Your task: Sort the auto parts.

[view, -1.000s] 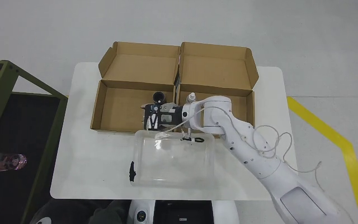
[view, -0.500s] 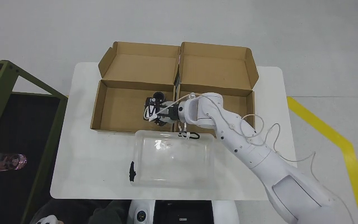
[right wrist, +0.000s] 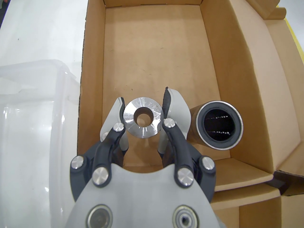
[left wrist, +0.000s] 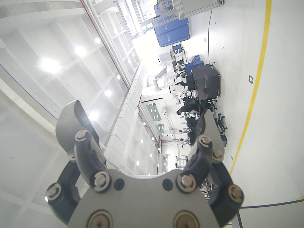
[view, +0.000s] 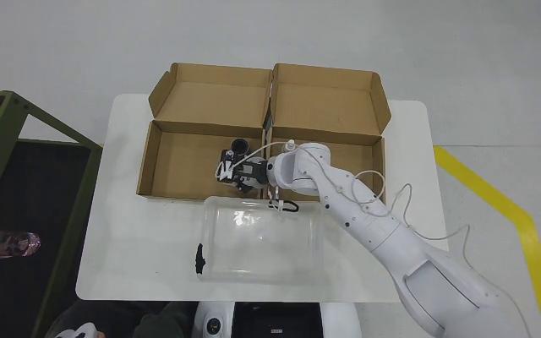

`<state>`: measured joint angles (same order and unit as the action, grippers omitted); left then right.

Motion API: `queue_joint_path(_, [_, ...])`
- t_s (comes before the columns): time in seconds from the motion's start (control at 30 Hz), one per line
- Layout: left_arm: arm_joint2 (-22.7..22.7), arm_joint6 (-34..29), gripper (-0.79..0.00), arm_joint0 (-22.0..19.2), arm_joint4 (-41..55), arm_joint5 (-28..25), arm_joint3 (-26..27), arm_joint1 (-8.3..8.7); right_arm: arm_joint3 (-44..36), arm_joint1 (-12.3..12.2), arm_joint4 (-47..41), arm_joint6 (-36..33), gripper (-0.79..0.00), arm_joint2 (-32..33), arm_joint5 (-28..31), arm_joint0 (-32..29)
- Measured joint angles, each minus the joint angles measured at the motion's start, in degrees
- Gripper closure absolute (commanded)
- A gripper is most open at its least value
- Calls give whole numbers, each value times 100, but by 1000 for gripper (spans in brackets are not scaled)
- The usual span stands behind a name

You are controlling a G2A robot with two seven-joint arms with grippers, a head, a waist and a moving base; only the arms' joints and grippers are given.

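My right gripper [right wrist: 143, 97] is held well above the floor of the left cardboard box [right wrist: 152, 48], shut on a shiny metal ring [right wrist: 129, 116] with a centre hole; the pads press both sides of it. A brown cylinder with a black-lined bore [right wrist: 193, 122] lies on the box floor. From above, that gripper [view: 226, 169] is near the box's right end, with the cylinder [view: 240, 145] just behind it. My left gripper [left wrist: 142, 110] points up into the room, open, with nothing between its fingers.
A clear plastic bin [view: 262, 241] stands in front of the two open boxes. A small black part [view: 199, 258] lies at its left edge and a black clip [view: 286, 205] at its back rim. The right box [view: 363, 156] adjoins the left one [view: 177, 165].
My right gripper has come down lower over the left box, with only a small shift sideways.
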<state>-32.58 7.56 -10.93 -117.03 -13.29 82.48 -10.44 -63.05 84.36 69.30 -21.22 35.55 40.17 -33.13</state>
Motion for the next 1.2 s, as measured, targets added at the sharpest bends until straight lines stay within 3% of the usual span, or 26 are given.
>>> queue_joint_path(0.13, [0,0,-785,0,0,0,0,0,113,33,55,5,-123,-23,2,23])
queue_joint_path(0.3, [0,0,-785,0,0,0,0,0,286,86,107,17,-191,-60,11,74])
queue_joint_path(0.43, [0,0,-785,0,0,0,0,0,384,135,131,21,-314,-106,11,97])
queue_joint_path(0.57, [0,0,-785,0,0,0,0,0,456,178,156,19,-360,-133,48,134])
queue_joint_path(0.83, [0,0,-785,0,0,0,0,0,377,210,215,100,-354,-74,118,200])
queue_joint_path(1.2, [0,0,-785,0,0,0,0,0,-442,104,242,145,-360,292,156,42])
